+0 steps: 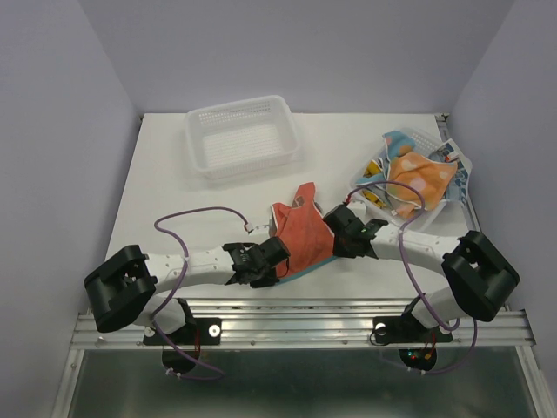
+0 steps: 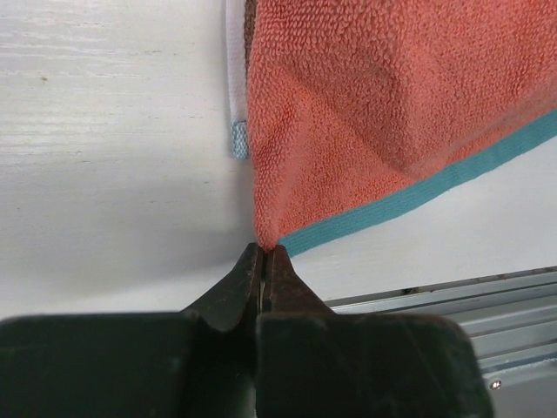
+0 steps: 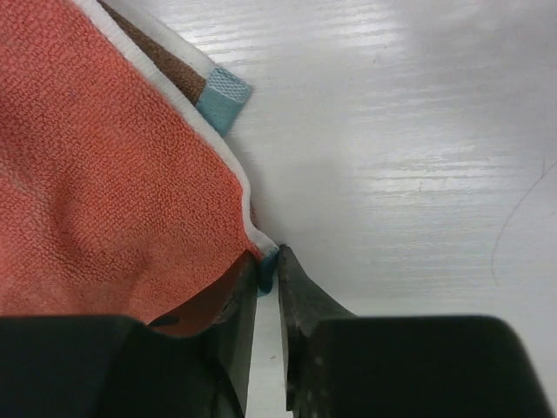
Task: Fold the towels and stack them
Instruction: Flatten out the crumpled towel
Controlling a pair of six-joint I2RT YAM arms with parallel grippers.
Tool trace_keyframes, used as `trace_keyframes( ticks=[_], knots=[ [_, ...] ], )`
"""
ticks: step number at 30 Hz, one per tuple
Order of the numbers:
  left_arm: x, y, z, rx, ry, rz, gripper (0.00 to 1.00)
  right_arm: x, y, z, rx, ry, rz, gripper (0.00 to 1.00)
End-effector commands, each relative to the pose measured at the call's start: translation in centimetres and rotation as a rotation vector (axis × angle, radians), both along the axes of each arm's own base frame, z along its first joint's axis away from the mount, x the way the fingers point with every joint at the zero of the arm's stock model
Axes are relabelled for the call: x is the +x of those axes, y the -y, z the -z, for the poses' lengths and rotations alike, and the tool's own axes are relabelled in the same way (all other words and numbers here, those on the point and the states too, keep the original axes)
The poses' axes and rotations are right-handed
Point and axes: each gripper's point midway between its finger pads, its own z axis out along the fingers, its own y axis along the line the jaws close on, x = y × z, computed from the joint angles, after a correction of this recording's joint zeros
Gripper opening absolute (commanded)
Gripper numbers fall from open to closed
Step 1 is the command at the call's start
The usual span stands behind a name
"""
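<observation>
A red-orange towel (image 1: 303, 237) lies bunched on the white worktop (image 1: 165, 183) between both arms, the left gripper (image 2: 264, 254) jaws pinched tight on one corner and the right gripper (image 3: 268, 261) jaws narrow around another, grip unclear, probably to stretch it flat for folding.

White desk (image 1: 165, 192), white basket (image 1: 241, 135) far middle, red-orange towel (image 1: 303, 235) near front, second basket (image 1: 428, 139) far right heaped with towels (image 1: 418, 178)
</observation>
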Motion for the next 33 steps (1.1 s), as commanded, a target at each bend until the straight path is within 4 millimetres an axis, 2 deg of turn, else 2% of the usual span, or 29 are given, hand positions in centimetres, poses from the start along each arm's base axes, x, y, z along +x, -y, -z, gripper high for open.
trace_keyframes(
  ticks=[1,3,5,7,8,9,11,12,13,16,18,19,21,22,23,24,25,26,27,28,29,30,33],
  knots=[
    [0.8,-0.4,-0.7,-0.006,0.055,-0.025,0.00,-0.8,-1.4,0.4,0.069,-0.034,0.010,0.09],
    [1.3,-0.3,-1.4,-0.016,0.084,-0.035,0.00,-0.7,-1.4,-0.2,0.080,-0.020,0.018,0.01],
    [1.7,-0.3,-2.1,-0.025,0.109,-0.046,0.00,-0.4,-1.4,-1.2,0.096,0.011,0.017,0.01],
    [2.2,-0.3,-3.2,-0.036,0.139,-0.057,0.00,0.1,-1.7,-3.6,0.144,0.077,0.006,0.01],
    [2.7,-0.3,-4.2,-0.049,0.173,-0.069,0.00,0.2,-1.8,-4.6,0.154,0.098,-0.012,0.01],
    [3.1,-0.2,-5.4,-0.058,0.196,-0.071,0.00,0.5,-2.2,-6.7,0.198,0.147,-0.023,0.01],
    [4.1,-0.3,-7.8,-0.090,0.264,-0.092,0.00,0.8,-2.6,-9.3,0.237,0.199,-0.053,0.01],
    [4.4,-0.2,-8.8,-0.105,0.288,-0.093,0.00,0.7,-2.6,-10.0,0.250,0.213,-0.062,0.01],
    [4.9,0.2,-10.5,-0.131,0.321,-0.082,0.00,0.8,-3.0,-12.3,0.300,0.261,-0.081,0.01],
    [5.9,0.9,-15.7,-0.236,0.428,-0.079,0.00,1.0,-3.2,-16.2,0.358,0.344,-0.113,0.01],
    [6.3,0.7,-18.9,-0.285,0.498,-0.072,0.00,0.9,-3.0,-19.3,0.402,0.415,-0.129,0.01],
    [6.6,0.6,-21.7,-0.329,0.552,-0.067,0.00,0.9,-2.9,-22.1,0.440,0.477,-0.136,0.01],
    [6.7,0.4,-24.6,-0.369,0.605,-0.059,0.00,0.8,-2.8,-25.0,0.481,0.540,-0.148,0.01],
    [6.7,0.2,-27.7,-0.428,0.649,-0.061,0.00,0.6,-2.9,-26.7,0.511,0.578,-0.161,0.01],
    [6.7,-0.1,-29.3,-0.437,0.687,-0.040,0.00,0.3,-2.7,-29.2,0.546,0.632,-0.178,0.01],
    [6.6,-0.2,-30.7,-0.459,0.712,-0.034,0.00,-0.1,-2.9,-30.7,0.578,0.656,-0.203,0.01],
    [6.4,-0.5,-33.3,-0.503,0.748,-0.031,0.00,-0.5,-2.9,-32.1,0.602,0.680,-0.221,0.01],
    [6.1,-0.7,-34.9,-0.536,0.769,-0.019,0.00,-0.8,-3.1,-33.4,0.623,0.704,-0.243,0.01],
    [5.8,-0.9,-36.1,-0.557,0.784,-0.007,0.00,-1.3,-3.0,-35.9,0.662,0.746,-0.264,0.01],
    [5.1,-1.1,-38.3,-0.600,0.814,0.026,0.00,-2.2,-3.3,-38.4,0.707,0.778,-0.315,0.01],
    [4.8,-1.2,-39.3,-0.625,0.826,0.042,0.00,-2.5,-3.7,-38.4,0.716,0.772,-0.341,0.01],
    [4.4,-1.2,-40.5,-0.646,0.849,0.069,0.00,-3.2,-3.8,-40.4,0.751,0.799,-0.371,0.01],
    [2.3,-1.3,-43.9,-0.761,0.875,0.159,0.00,-5.6,-4.9,-44.0,0.849,0.820,-0.508,0.01]
  ],
)
